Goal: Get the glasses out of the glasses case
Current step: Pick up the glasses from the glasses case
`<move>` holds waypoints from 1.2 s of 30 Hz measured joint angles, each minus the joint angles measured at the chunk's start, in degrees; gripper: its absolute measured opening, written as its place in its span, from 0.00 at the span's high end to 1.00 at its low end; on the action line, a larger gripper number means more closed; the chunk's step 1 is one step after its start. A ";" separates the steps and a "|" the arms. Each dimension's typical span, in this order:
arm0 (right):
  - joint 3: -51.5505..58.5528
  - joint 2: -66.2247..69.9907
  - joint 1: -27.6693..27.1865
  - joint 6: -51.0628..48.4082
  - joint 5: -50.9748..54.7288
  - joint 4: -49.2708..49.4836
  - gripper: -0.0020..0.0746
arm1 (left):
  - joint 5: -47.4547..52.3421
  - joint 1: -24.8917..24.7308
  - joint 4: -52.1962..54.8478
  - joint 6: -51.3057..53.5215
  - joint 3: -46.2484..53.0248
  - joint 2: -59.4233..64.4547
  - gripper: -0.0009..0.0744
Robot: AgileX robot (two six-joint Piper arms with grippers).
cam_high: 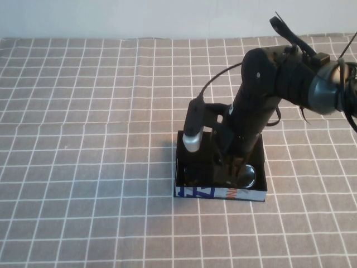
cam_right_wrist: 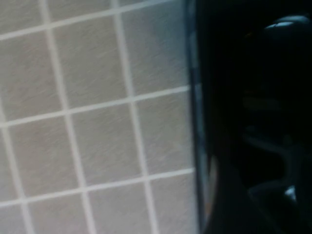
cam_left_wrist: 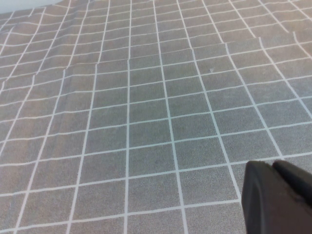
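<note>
The glasses case (cam_high: 220,193) is an open black box on the checked cloth, its white printed side facing the near edge. The black glasses (cam_high: 193,174) lie inside it, with one lens showing on each side of the arm. My right gripper (cam_high: 233,174) reaches down into the case, over the middle of the glasses. In the right wrist view the case wall (cam_right_wrist: 197,122) and its dark inside fill one side, with the glasses too dark to make out. My left gripper (cam_left_wrist: 273,166) is shut and empty above bare cloth. It is out of the high view.
A grey cloth with a white grid (cam_high: 83,139) covers the whole table. A pale wall (cam_high: 139,17) runs along the far edge. The right arm (cam_high: 262,95) comes in from the far right and leans over the case.
</note>
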 joint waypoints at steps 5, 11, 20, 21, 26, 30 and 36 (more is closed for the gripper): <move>-0.25 0.80 0.00 0.00 -3.29 -0.24 0.58 | 0.00 0.00 0.00 0.00 0.00 0.00 0.99; -0.25 3.22 0.00 0.00 -5.15 -1.41 0.58 | 0.00 0.00 0.00 0.00 0.00 0.00 0.99; -0.25 3.29 0.00 0.65 -6.26 -2.12 0.57 | 0.00 0.00 0.00 0.00 0.00 0.00 0.99; -0.25 3.29 0.00 0.89 -6.28 -2.23 0.56 | 0.00 0.00 0.00 0.00 0.00 0.00 0.99; -0.25 3.29 0.00 1.65 -6.28 -2.22 0.45 | 0.00 0.00 0.00 0.00 0.00 0.00 0.99; -0.25 3.29 0.00 2.27 -6.28 -2.58 0.43 | 0.00 0.00 0.00 0.00 0.00 0.00 0.99; -0.25 3.89 0.00 2.79 -6.39 -2.93 0.48 | 0.00 0.00 0.00 0.00 0.00 0.00 0.99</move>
